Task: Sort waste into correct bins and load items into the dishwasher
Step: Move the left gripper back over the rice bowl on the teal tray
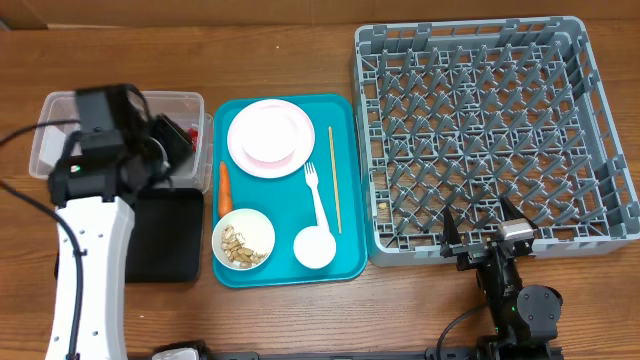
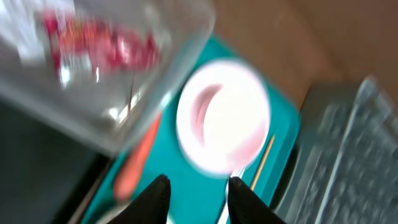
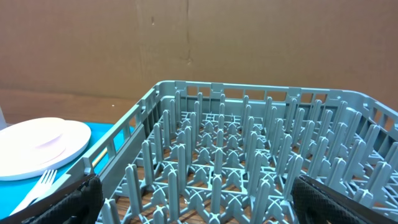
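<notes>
Plainly, the sorting looks begun but far from done: the red wrapper (image 2: 106,43) lies inside the clear tub (image 1: 50,150) at the left of the surface (image 1: 300,50). The left hand (image 2: 198,186) hovers above the end of that tub nearest the teal tray (image 1: 290,272), fingers parted and nothing between them. The right hand (image 1: 480,222) hangs at the near rim of the dish rack (image 1: 470,30), spread wide and empty. On the teal tray the carrot (image 1: 225,187) lies along the left edge, just beside the black tray (image 1: 165,240) — likely the next piece of waste. It looks light, stiff and smooth, so I would pinch it across its middle, fingers crosswise to its length, lest it roll. The pink plate (image 1: 268,137) at the tray's far end seems rigid and slick — best taken by the rim. The fork (image 1: 316,195) and chopstick (image 1: 335,180) lie flat and thin, hard to get under. The bowl (image 1: 243,240) of scraps probably needs emptying before it goes in the rack.
</notes>
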`<state>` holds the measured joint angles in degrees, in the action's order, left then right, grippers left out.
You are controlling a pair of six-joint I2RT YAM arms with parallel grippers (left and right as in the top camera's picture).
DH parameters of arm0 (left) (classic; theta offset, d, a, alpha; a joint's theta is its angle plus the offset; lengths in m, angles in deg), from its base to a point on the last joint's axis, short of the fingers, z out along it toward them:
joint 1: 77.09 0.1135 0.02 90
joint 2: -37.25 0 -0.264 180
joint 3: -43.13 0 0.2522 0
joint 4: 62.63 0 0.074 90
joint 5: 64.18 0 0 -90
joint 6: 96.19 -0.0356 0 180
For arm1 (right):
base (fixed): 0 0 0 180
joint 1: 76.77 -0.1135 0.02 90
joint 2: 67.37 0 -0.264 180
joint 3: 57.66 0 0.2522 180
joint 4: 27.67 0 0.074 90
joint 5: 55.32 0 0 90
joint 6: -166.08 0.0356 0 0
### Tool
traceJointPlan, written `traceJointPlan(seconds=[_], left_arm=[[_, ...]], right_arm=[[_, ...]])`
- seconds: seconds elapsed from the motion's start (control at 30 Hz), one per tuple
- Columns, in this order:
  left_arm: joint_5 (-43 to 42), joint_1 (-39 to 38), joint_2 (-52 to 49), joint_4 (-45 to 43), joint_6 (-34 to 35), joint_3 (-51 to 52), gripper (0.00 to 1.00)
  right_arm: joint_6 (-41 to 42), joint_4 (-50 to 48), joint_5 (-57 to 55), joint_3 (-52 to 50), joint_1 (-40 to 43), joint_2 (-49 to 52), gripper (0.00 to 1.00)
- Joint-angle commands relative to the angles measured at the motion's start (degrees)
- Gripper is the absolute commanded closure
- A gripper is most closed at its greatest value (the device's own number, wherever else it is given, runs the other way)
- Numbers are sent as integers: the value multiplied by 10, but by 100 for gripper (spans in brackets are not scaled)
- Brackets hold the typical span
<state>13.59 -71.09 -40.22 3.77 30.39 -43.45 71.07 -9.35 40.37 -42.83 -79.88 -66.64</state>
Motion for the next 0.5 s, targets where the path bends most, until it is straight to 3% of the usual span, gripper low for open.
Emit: traceJointPlan(seconds=[0.0, 0.17, 0.3, 0.47], left_arm=[[-17, -33, -2, 56, -52, -5, 64], [3, -73, -5, 145, -60, -5, 62], [70, -87, -5, 160, -60, -5, 58], [75, -93, -5, 162, -60, -5, 57]], right_arm=[[-4, -2, 0, -6, -3, -6, 0], [-4, -2, 0, -6, -3, -6, 0], [-4, -2, 0, -6, -3, -6, 0], [-4, -2, 0, -6, -3, -6, 0]])
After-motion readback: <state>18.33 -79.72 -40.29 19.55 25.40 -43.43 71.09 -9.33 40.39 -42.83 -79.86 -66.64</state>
